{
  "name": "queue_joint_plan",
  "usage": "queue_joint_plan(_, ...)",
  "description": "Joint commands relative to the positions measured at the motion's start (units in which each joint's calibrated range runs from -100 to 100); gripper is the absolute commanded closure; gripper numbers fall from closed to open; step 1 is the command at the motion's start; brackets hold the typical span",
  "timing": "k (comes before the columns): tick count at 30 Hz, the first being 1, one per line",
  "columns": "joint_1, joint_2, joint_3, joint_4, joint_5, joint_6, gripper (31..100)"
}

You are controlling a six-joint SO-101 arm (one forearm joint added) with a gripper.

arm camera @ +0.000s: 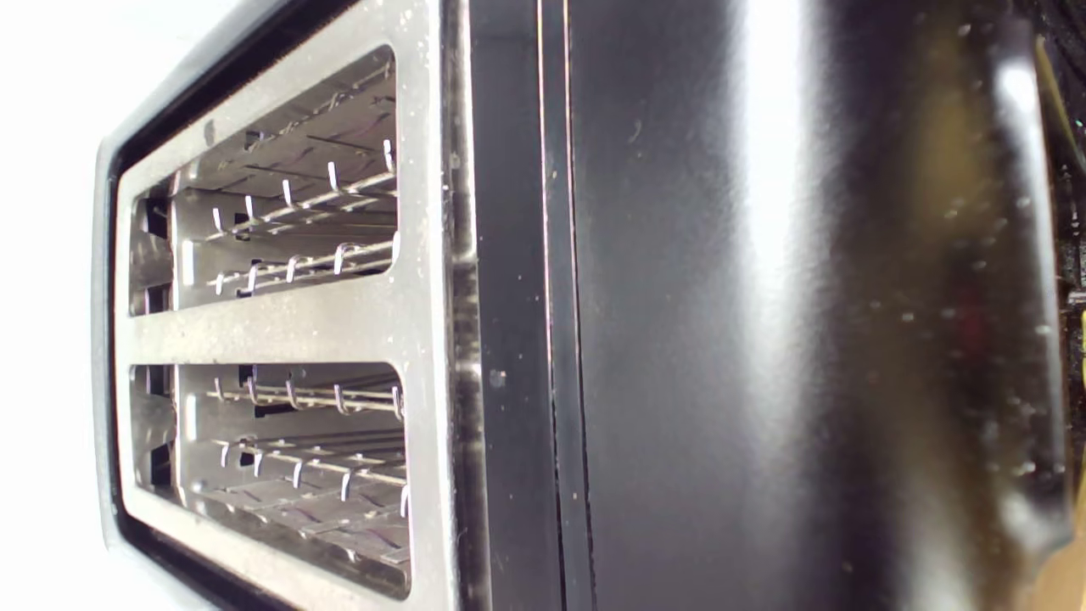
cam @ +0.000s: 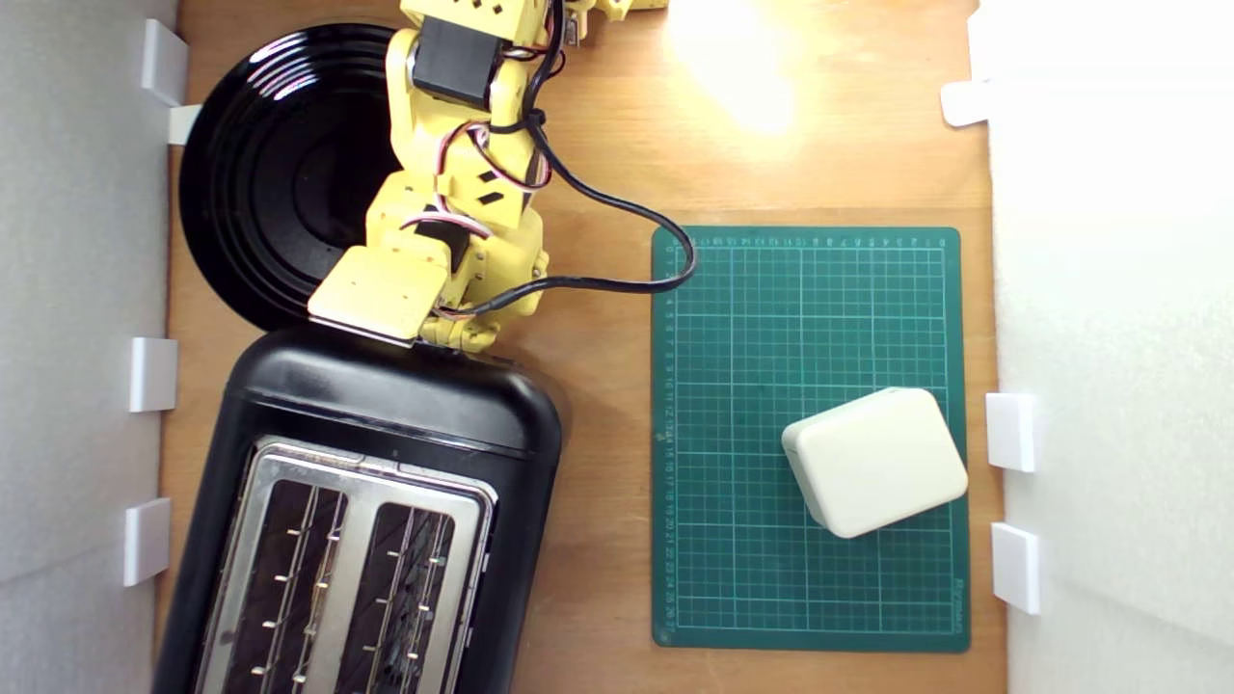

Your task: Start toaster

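The glossy black toaster (cam: pixel 386 405) lies at the lower part of the exterior view's left, its silver top plate (cam: pixel 357 492) showing two slots with nothing in them. The wrist view looks close along the toaster (arm camera: pixel 721 339) from its end, with the silver plate (arm camera: pixel 424 322) and the slots' wire guides in sight. Its lever does not show in either view. My yellow arm reaches down to the toaster's far end, where the gripper (cam: pixel 453 333) sits at the black edge. Its fingers are hidden under the wrist, so I cannot tell how the jaws stand.
A round black plate (cam: pixel 270 173) lies behind the toaster, partly under the arm. A green cutting mat (cam: pixel 810 337) on the exterior view's right carries a cream rounded box (cam: pixel 875 461). The arm's black cable (cam: pixel 617 202) loops onto the mat's corner. White walls with brackets (cam: pixel 152 374) border the wooden table.
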Motion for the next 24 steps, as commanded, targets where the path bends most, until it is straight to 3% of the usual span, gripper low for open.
queue_joint_plan(1,-0.3,-2.5,-2.5,0.1,-0.3,0.0,98.9)
queue_joint_plan(12,-0.3,-7.9,-2.5,-0.3,-0.2,0.3,98.9)
queue_joint_plan(24,-3.5,-16.0,0.1,0.5,0.2,0.3,98.9)
